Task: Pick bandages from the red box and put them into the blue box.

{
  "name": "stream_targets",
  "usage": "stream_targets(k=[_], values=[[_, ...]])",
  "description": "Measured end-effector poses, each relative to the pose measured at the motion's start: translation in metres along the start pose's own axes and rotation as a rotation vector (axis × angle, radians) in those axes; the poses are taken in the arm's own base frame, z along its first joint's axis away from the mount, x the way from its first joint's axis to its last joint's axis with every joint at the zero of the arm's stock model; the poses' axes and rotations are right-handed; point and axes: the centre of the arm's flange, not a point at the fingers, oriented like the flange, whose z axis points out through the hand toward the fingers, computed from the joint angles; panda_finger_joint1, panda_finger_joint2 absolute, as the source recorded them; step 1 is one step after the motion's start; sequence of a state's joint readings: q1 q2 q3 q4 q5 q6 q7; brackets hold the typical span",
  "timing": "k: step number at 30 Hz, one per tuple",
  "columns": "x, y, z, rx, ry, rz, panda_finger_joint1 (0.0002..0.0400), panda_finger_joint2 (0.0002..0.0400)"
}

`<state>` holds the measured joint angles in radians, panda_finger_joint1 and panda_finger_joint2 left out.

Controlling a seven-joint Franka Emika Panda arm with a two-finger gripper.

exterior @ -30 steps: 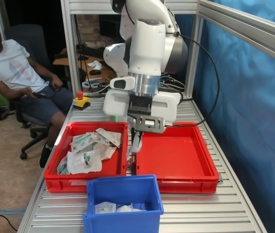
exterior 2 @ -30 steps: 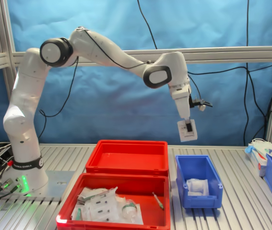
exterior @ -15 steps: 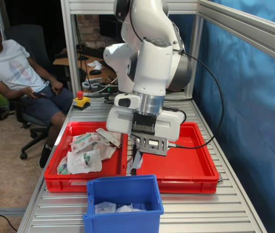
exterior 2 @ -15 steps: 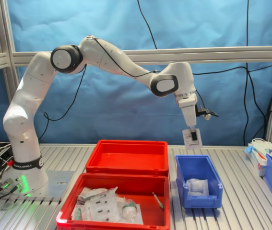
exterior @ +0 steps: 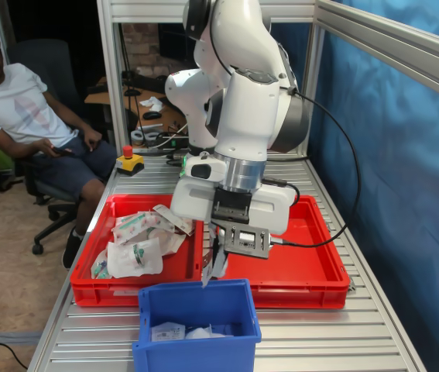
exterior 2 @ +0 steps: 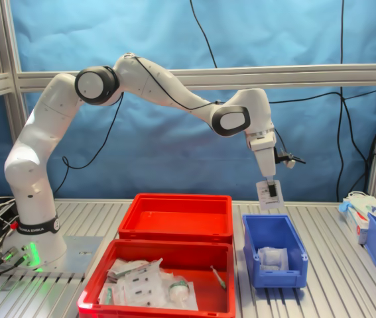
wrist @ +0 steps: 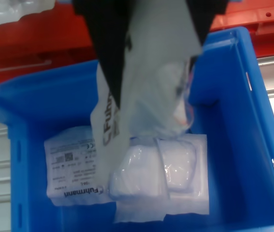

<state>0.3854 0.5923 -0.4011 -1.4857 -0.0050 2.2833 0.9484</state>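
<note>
Now gripper [exterior: 214, 260] clamps bandage pkt [wrist: 141, 96], long axis vertical, over blue box [wrist: 228, 125].

Arm outstretched, claw [exterior: 213, 267] pointing down, seemingly pinched closed.

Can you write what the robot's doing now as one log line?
phase: carry | gripper: shut on bandage | position: above blue box
</note>
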Motion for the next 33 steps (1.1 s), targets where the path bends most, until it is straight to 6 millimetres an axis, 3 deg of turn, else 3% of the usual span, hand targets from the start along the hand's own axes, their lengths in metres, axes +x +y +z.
stream_targets(k=[15,16,20,21,25,26,29,30,33], values=[[0.0091,0.0012,-0.0056,0.005,0.017,0.009,0.0053,0.0053],[0.0093,0.0012,-0.0057,0.005,0.017,0.009,0.0088,0.0088],[0.0097,0.0013,-0.0059,0.005,0.018,0.01,0.0088,0.0088],[0.0097,0.0013,-0.006,0.005,0.018,0.01,0.0138,0.0138],[0.0098,0.0013,-0.006,0.005,0.018,0.01,0.0138,0.0138],[0.0098,0.0013,-0.006,0.005,0.018,0.01,0.0188,0.0188],[0.0098,0.0013,-0.006,0.005,0.018,0.01,0.0188,0.0188],[0.0098,0.0013,-0.006,0.005,0.018,0.01,0.0238,0.0238],[0.0098,0.0013,-0.006,0.005,0.018,0.01,0.0238,0.0238]])
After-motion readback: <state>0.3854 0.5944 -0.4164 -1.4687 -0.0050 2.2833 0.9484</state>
